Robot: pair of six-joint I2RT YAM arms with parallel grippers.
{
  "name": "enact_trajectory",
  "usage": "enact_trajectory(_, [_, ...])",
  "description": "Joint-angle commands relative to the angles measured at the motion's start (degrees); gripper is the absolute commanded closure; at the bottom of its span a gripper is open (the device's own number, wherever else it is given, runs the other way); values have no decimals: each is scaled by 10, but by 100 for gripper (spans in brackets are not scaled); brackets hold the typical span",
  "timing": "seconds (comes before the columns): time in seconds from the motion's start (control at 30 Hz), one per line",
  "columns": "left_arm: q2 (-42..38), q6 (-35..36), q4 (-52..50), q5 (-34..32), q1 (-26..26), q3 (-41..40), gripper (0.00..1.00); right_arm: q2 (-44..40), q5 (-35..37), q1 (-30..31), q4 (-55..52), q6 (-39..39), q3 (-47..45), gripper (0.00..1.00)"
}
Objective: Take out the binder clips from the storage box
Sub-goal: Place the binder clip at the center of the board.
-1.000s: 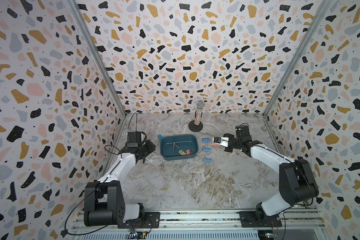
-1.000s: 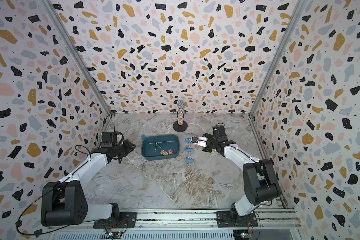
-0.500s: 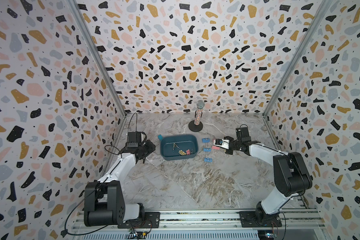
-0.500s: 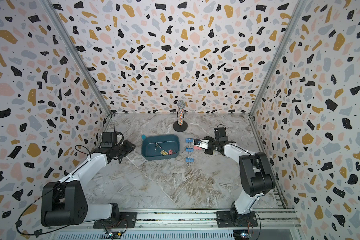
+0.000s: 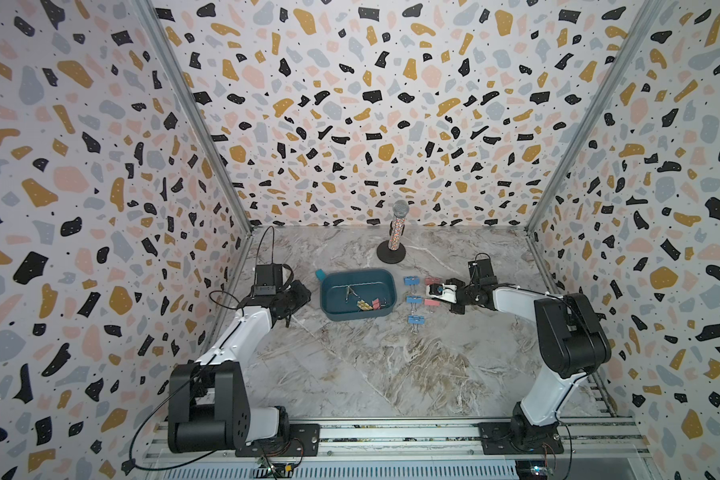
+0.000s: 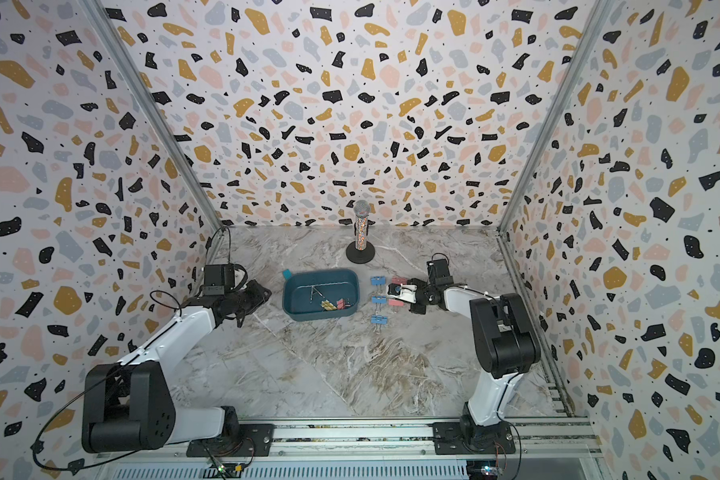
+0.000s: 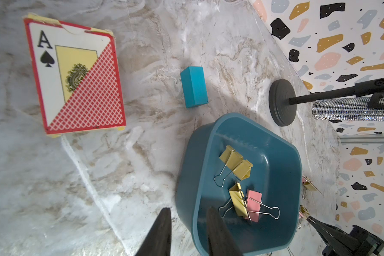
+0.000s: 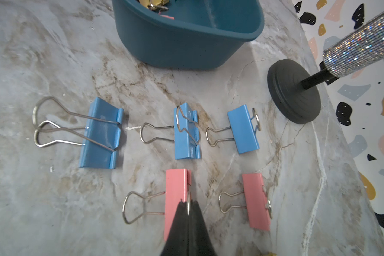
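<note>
Right gripper (image 8: 188, 207) pinches a pink clip (image 8: 176, 188) by its wire, on the table (image 8: 53, 199) – next, let go. Left gripper (image 7: 189, 209) sits beside the storage box (image 7: 282, 159) wall (squeezing? can't tell); more binder clips (image 7: 237, 199) wait inside

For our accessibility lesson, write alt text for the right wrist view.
The right gripper pinches a pink binder clip lying on the marble table. Three blue clips and another pink one lie nearby, outside the teal storage box.
</note>
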Motion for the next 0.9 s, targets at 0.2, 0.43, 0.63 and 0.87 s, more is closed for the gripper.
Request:
enact_trajectory(0.2, [-5, 0, 17, -1, -2, -3, 69, 9, -8, -11, -1, -11, 20, 100])
enact_trajectory(0.43, [-5, 1, 17, -2, -2, -3, 69, 13, -15, -17, -10, -16, 25, 100])
enact_trajectory(0.63, [-5, 1, 17, -2, -2, -2, 69, 16, -13, -17, -23, -29, 32, 100])
enact_trajectory(0.87, [-5, 1, 17, -1, -2, -3, 69, 15, -14, -18, -52, -36, 33, 100])
